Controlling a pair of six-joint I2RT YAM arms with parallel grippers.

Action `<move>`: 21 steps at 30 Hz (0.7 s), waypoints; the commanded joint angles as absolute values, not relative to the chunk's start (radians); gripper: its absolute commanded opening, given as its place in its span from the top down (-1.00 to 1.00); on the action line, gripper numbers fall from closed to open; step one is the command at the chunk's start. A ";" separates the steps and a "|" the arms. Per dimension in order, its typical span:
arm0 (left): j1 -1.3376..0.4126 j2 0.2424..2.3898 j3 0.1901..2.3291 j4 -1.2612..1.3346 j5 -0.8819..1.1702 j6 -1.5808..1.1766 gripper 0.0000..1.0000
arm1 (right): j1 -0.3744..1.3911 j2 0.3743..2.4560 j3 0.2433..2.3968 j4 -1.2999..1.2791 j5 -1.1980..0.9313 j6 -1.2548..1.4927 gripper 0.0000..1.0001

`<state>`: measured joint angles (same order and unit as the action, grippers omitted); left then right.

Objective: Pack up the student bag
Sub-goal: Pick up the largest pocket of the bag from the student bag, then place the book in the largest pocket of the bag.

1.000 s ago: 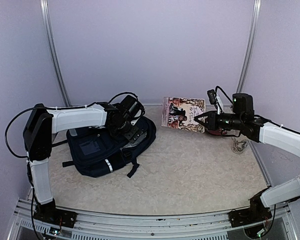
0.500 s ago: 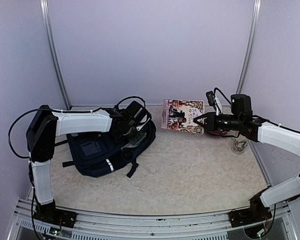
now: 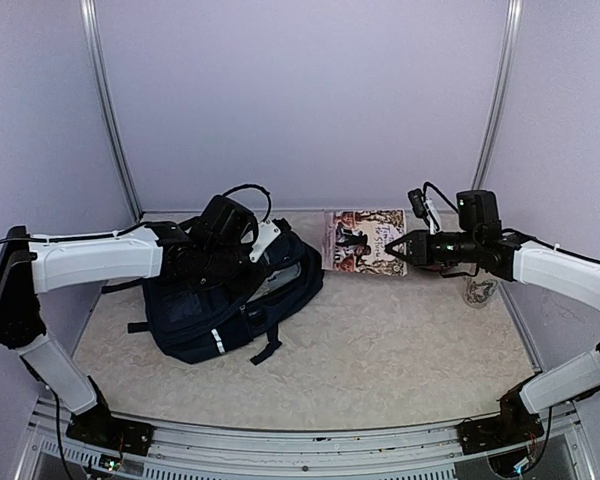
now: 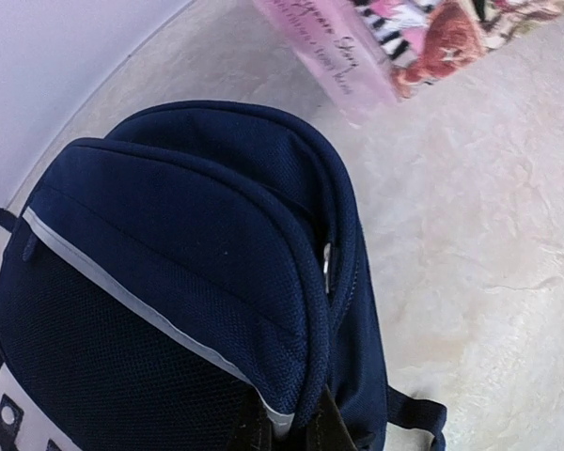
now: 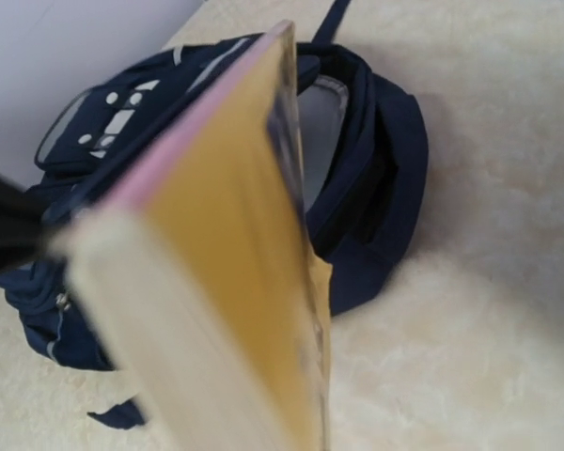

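Note:
The student bag (image 3: 220,300), a dark navy backpack with a pale stripe, lies at the left of the table with its top raised. My left gripper (image 3: 245,262) is shut on the rim of the bag's top opening; in the left wrist view its dark fingers (image 4: 254,434) pinch the navy edge of the bag (image 4: 169,282). My right gripper (image 3: 395,248) is shut on a book with a pink illustrated cover (image 3: 365,238), held upright off the table to the right of the bag. The right wrist view shows the book (image 5: 216,282) close up, with the bag's open mouth (image 5: 321,117) beyond it.
A small clear object (image 3: 478,291) sits on the table by the right wall. Pale walls and two metal poles (image 3: 110,110) enclose the table. A black strap (image 3: 268,350) trails from the bag's front.
My left gripper has shut on the bag's rim and pulled it up and toward the front, raising the bag's top. My right gripper has lowered the book slightly.

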<state>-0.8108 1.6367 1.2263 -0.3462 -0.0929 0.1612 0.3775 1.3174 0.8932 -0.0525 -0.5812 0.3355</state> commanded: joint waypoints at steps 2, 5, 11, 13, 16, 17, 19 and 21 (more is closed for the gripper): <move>-0.934 1.492 1.103 -0.263 0.042 0.223 1.00 | 0.384 1.272 0.908 -0.103 -0.552 0.342 1.00; -0.976 1.412 1.026 -0.225 -0.041 0.174 1.00 | 0.383 1.285 0.885 -0.119 -0.571 0.381 1.00; -0.978 1.206 0.865 0.031 -0.196 0.114 1.00 | 0.396 1.313 0.791 0.047 -0.728 0.631 1.00; -0.980 1.168 0.846 0.069 -0.226 0.120 1.00 | 0.412 1.325 0.784 0.085 -0.773 0.687 1.00; -0.983 1.144 0.843 0.080 -0.233 0.150 1.00 | 0.441 1.329 0.770 0.125 -0.821 0.754 1.00; -0.985 1.144 0.844 0.079 -0.235 0.165 1.00 | 0.447 1.331 0.761 0.156 -0.849 0.787 1.00; -0.998 1.152 0.846 0.080 -0.262 0.183 1.00 | 0.462 1.344 0.743 0.230 -0.911 0.856 1.00; -1.010 1.162 0.849 0.087 -0.290 0.201 1.00 | 0.485 1.375 0.741 0.269 -0.939 0.900 1.00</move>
